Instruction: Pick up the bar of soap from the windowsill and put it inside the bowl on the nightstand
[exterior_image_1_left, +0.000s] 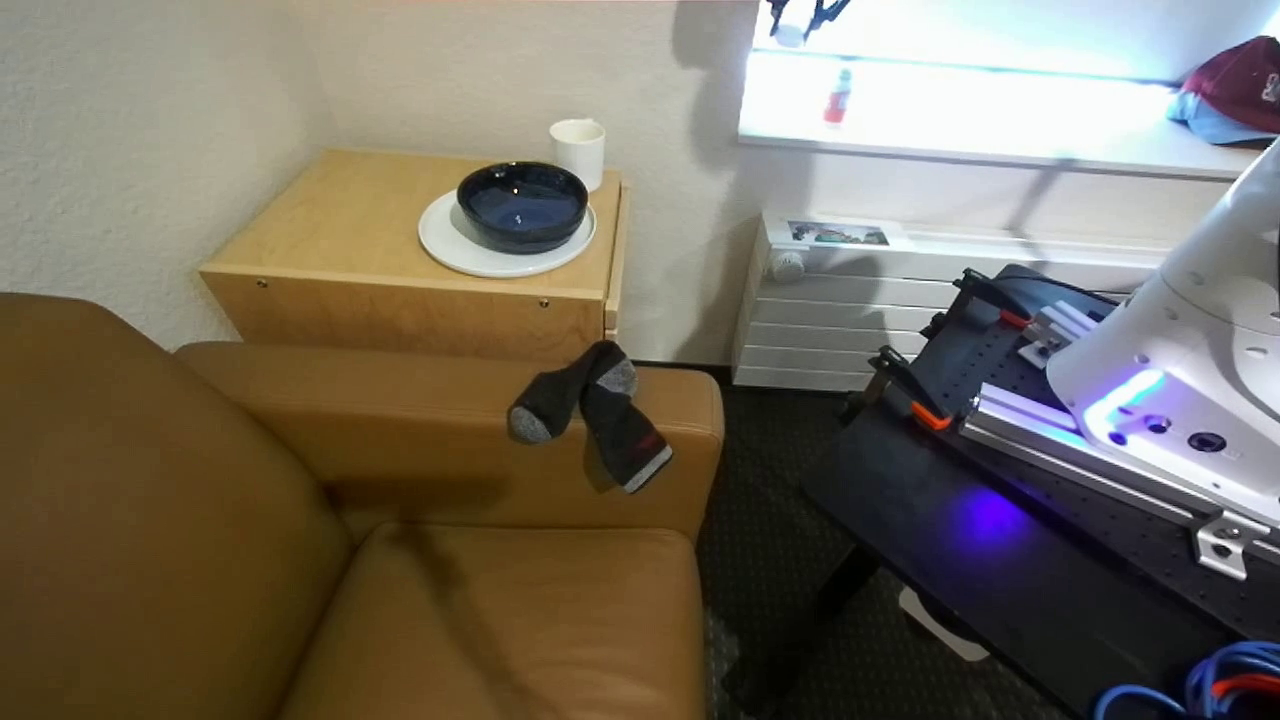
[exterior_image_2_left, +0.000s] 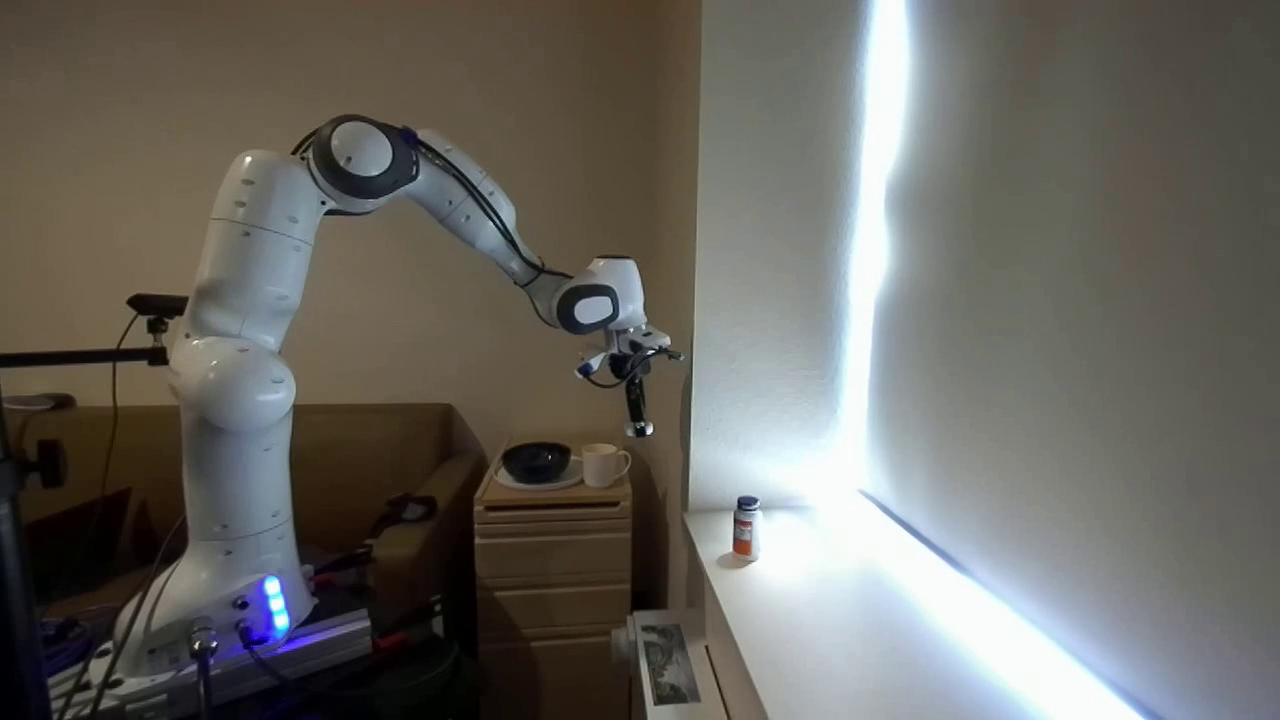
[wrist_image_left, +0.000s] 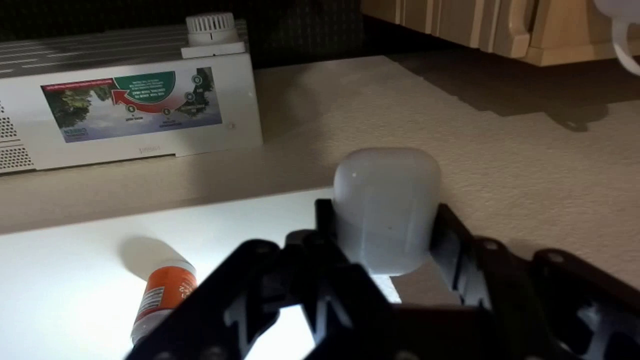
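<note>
My gripper (wrist_image_left: 384, 225) is shut on the white, rounded bar of soap (wrist_image_left: 387, 190) in the wrist view. In both exterior views the gripper (exterior_image_1_left: 806, 14) (exterior_image_2_left: 637, 395) holds the soap (exterior_image_1_left: 790, 36) (exterior_image_2_left: 640, 429) at its lower end, in the air. The white windowsill (exterior_image_1_left: 960, 125) (exterior_image_2_left: 800, 630) (wrist_image_left: 65, 260) is below it. The dark blue-black bowl (exterior_image_1_left: 522, 208) (exterior_image_2_left: 536, 462) sits on a white plate (exterior_image_1_left: 445, 240) on the light wooden nightstand (exterior_image_1_left: 330, 210) (exterior_image_2_left: 553, 560). The bowl's inside looks empty. The bowl is out of the wrist view.
A white cup (exterior_image_1_left: 580, 150) (exterior_image_2_left: 600, 466) stands beside the bowl. A small bottle with an orange label (exterior_image_2_left: 746, 532) (wrist_image_left: 167, 292) stands on the windowsill. A radiator (exterior_image_1_left: 830, 300) (wrist_image_left: 240, 100) is under the sill. A brown armchair (exterior_image_1_left: 520, 610) with socks (exterior_image_1_left: 620, 430) stands before the nightstand.
</note>
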